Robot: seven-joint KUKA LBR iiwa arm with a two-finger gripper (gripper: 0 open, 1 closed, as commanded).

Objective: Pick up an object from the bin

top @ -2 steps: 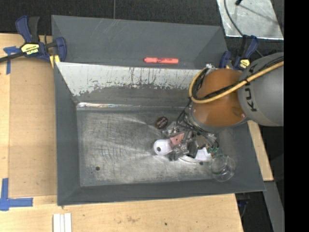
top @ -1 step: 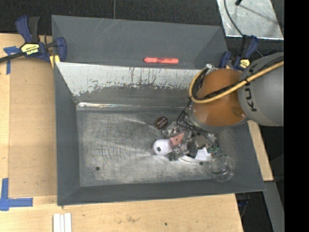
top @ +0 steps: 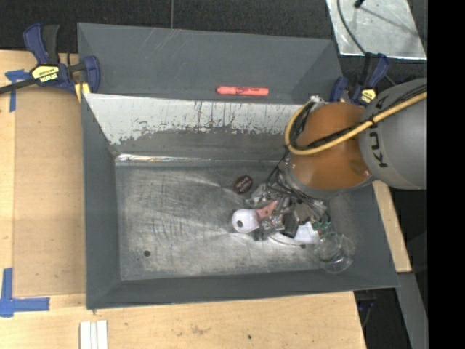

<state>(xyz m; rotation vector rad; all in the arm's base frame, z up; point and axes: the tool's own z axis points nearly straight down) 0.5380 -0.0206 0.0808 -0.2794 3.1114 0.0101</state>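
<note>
My gripper [top: 275,203] reaches down from under the orange cover into the right half of the bin. It is low over a small cluster of things. A white round object [top: 242,221] lies just to its left on the bin floor. A pinkish piece [top: 269,211] sits right under the gripper; whether it is held I cannot tell. A black item [top: 290,228] and a white and green item [top: 309,232] lie just below the gripper. A small dark brown object [top: 243,184] rests a little up and to the left, apart from the cluster.
A clear plastic cup [top: 335,254] lies on its side in the bin's lower right corner. The arm and its cables cover the bin's right wall. The left half of the floor holds only a tiny dark speck [top: 147,253].
</note>
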